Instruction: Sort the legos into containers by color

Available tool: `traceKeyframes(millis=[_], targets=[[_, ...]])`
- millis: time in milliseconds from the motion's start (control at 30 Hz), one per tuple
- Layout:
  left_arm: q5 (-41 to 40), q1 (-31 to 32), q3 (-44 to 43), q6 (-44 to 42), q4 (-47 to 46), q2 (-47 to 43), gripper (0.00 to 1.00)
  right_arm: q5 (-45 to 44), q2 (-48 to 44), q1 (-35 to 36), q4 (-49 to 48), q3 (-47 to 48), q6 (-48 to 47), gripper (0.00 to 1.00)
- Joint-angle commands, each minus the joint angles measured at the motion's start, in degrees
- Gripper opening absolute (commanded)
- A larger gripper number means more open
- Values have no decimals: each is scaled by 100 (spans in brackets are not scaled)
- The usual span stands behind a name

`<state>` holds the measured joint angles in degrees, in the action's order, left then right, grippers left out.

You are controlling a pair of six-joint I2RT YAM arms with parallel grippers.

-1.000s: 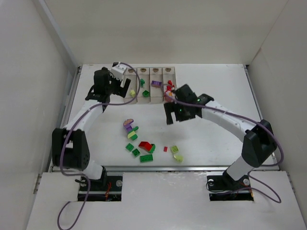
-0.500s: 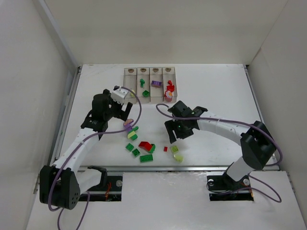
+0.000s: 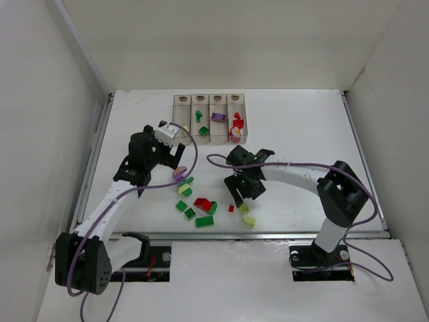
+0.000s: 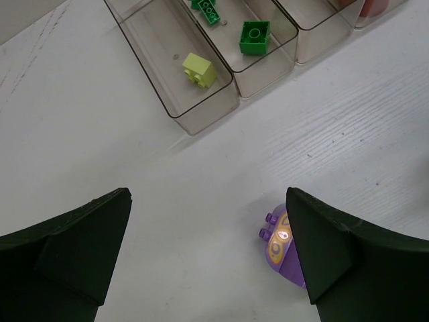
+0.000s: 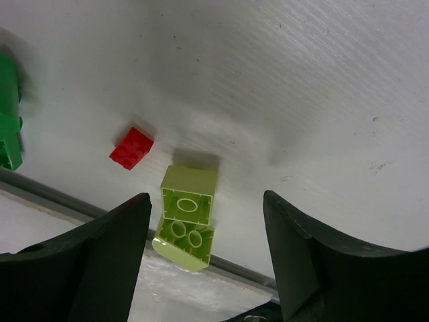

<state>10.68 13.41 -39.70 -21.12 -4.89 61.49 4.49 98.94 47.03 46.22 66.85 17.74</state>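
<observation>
The row of four clear containers (image 3: pixel 209 139) sat at the far middle of the white table (image 3: pixel 301 134). The leftmost box (image 4: pixel 154 40) held one yellow-green brick (image 4: pixel 199 69), and the box next to it held a dark green square brick (image 4: pixel 255 37) and a second green piece at its far end. The third box held a purple brick (image 3: pixel 218 117) and the rightmost held red pieces (image 3: pixel 237 123). The left gripper (image 3: pixel 177 159) stood just short of the containers' near ends with its jaws spread wide and nothing between them. In the left wrist view only bare table lay in the gap, and a rounded purple piece (image 4: pixel 280 247) with yellow oval marks sat just beside the right finger (image 4: pixel 328 248). The other unsorted legos lay scattered toward the near edge: a small yellow-green brick (image 3: pixel 182 190), several dark green bricks (image 3: pixel 190 213), a larger red brick (image 3: pixel 202 203) and a tiny red brick (image 3: pixel 232 208). The right gripper (image 3: pixel 241 196) was over the right end of this scatter, its jaws also apart and closed on nothing. The right wrist view showed two yellow-green bricks (image 5: pixel 190 194) lying touching each other in the gap between its fingers (image 5: pixel 100 255), right at the grey strip (image 5: pixel 47 194) along the table's near edge. The tiny red brick was just to their left and a green brick (image 5: pixel 8 127) sat at the frame's edge. Whether the fingertips touched the table I could not tell.
</observation>
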Motion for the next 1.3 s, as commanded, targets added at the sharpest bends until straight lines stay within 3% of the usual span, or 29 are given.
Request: traceKeyframes(millis=[0, 67, 333, 433, 567, 600, 667, 733, 833, 900, 967, 1067, 1100, 1133, 1267], targets=[[-48, 13, 68, -41, -276, 29, 100, -36, 81, 61, 107, 100, 28, 73], [-48, 13, 68, -41, -328, 134, 100, -36, 160, 61, 55, 100, 28, 69], [-48, 13, 15, -146, -434, 249, 100, 25, 442, 175, 107, 214, -25, 69], [-48, 13, 15, -146, -434, 302, 100, 78, 503, 175, 107, 214, -25, 60], [-48, 13, 15, -146, -487, 302, 100, 140, 557, 175, 54, 214, -25, 32], [13, 13, 15, -146, -487, 302, 100, 70, 496, 175, 54, 214, -25, 12], [135, 13, 15, -146, -426, 302, 98, -9, 434, 175, 150, 337, -25, 0], [451, 13, -55, -635, -242, 302, 92, -316, 381, 175, 317, 748, -77, 0], [1137, 240, -108, -1252, -110, 100, 90, -747, 276, -7, 695, 1442, -209, 0], [1891, 372, -108, -1884, -57, -155, 88, -521, 275, -280, 757, 2268, -367, 0], [2524, 443, -195, -2472, 381, -287, 81, 444, 275, -729, 573, 2719, -367, 0], [3571, 496, -485, -3038, 839, -349, 81, 1882, 170, -984, -199, 3027, -367, 0], [3747, 496, -547, -3090, 840, -349, 96, 2150, 170, -985, -566, 3079, -367, 0], [3992, 557, -669, -3091, 840, -262, 100, 2379, 170, -985, -700, 3080, -367, 0], [4013, 794, -854, -2995, 358, 20, 100, 3320, 346, -1037, -1105, 3335, -367, 0]])
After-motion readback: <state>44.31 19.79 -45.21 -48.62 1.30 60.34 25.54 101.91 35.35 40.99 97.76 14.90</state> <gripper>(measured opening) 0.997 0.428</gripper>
